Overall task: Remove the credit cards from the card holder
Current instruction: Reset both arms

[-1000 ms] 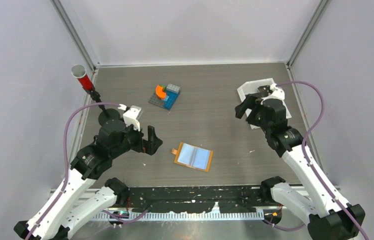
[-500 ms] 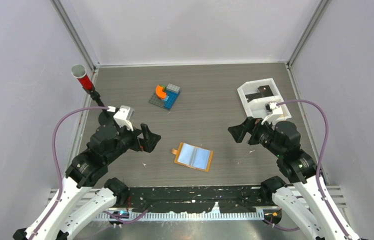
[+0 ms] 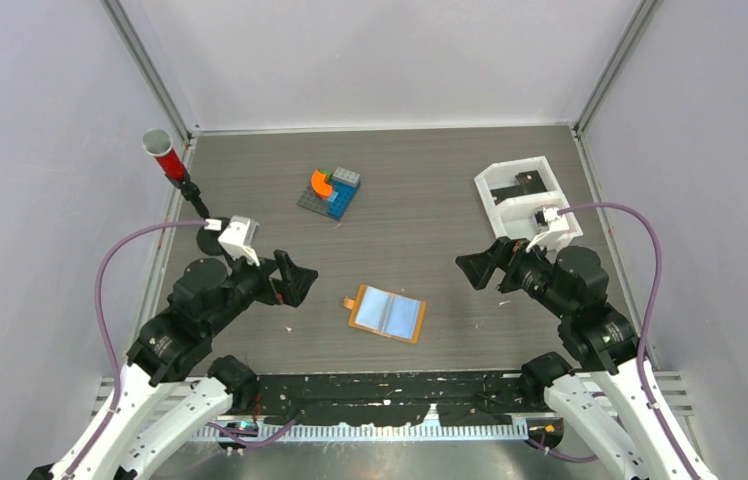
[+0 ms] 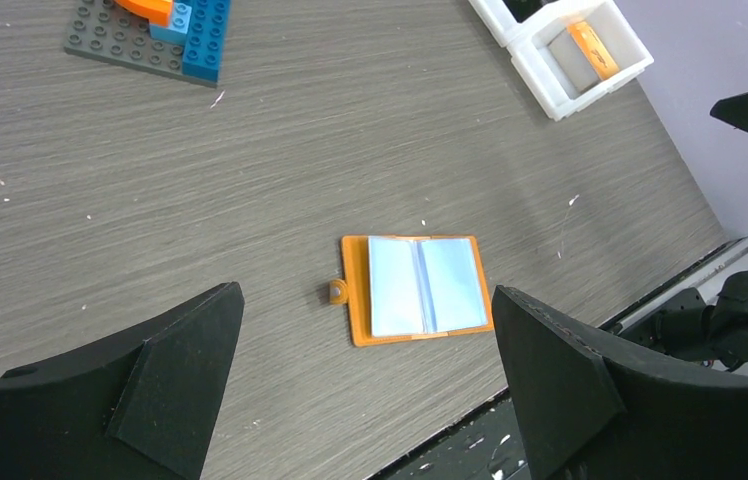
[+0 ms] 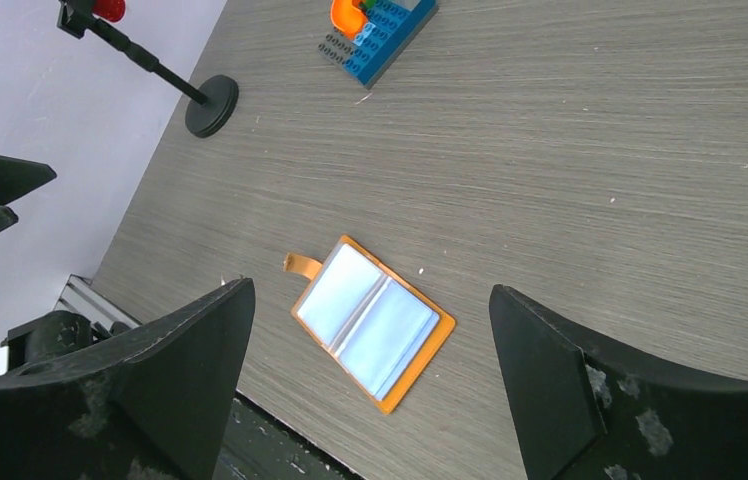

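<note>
Mid-table, the card holder [image 3: 387,314] lay spread open, its pale blue sleeves looking empty. Off to the right, the right gripper [image 3: 477,268] had swung back from the white tray [image 3: 486,200], where it had been a second before. It now hung with fingers wide apart, holding nothing and pointing at the holder. The left gripper [image 3: 295,280], also spread and empty, had eased back a touch. A dark credit card [image 3: 527,183] sat in the tray's far compartment, so the emptying looked done, or nearly so.

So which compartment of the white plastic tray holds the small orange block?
The white tray's near compartment holds the orange block; the far one holds something dark.
</note>
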`<state>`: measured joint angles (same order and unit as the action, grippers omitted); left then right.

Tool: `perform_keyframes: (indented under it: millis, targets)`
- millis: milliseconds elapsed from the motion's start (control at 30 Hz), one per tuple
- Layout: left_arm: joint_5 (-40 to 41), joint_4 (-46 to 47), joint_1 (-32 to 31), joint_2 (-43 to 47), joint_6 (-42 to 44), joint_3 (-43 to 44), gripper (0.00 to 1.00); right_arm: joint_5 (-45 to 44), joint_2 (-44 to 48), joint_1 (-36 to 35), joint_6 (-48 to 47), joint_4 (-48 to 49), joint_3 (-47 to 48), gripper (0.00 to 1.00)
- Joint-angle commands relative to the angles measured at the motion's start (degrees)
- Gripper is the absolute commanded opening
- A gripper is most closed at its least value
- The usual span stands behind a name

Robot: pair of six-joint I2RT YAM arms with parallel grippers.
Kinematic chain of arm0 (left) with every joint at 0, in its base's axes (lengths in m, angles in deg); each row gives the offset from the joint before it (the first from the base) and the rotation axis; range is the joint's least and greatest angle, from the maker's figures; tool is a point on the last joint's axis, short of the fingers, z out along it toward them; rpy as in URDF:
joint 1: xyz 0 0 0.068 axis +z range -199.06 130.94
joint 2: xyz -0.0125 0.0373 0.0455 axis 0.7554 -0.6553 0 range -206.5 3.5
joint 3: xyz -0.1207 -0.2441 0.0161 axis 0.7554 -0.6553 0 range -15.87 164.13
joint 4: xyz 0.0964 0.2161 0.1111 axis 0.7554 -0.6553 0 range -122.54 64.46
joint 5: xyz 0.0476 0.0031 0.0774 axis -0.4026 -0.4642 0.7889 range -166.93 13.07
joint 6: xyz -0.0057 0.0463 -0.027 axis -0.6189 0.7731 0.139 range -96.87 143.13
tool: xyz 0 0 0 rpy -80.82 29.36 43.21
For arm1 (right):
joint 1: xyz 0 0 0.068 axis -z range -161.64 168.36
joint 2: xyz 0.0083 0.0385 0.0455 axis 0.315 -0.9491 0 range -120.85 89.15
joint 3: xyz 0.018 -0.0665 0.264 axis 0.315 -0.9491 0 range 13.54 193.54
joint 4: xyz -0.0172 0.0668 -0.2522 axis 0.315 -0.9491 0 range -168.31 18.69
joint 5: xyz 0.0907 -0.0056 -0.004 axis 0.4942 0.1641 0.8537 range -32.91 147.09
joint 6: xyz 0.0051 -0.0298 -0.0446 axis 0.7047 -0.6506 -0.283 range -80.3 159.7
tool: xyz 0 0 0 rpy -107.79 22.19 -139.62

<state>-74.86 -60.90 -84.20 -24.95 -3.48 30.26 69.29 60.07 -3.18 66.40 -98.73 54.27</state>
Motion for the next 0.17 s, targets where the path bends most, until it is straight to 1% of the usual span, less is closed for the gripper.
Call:
perform_keyframes:
  millis: [0, 133]
  targets:
    - [1.24, 2.92, -0.18, 0.85, 0.0, -0.72, 0.99, 0.61, 1.12, -0.23, 0.0, 2.25, 1.96, 0.95]
    - [1.12, 2.69, -0.15, 0.74, -0.02, -0.7, 0.99, 0.58, 0.97, -0.25, -0.01, 2.14, 1.96, 0.95]
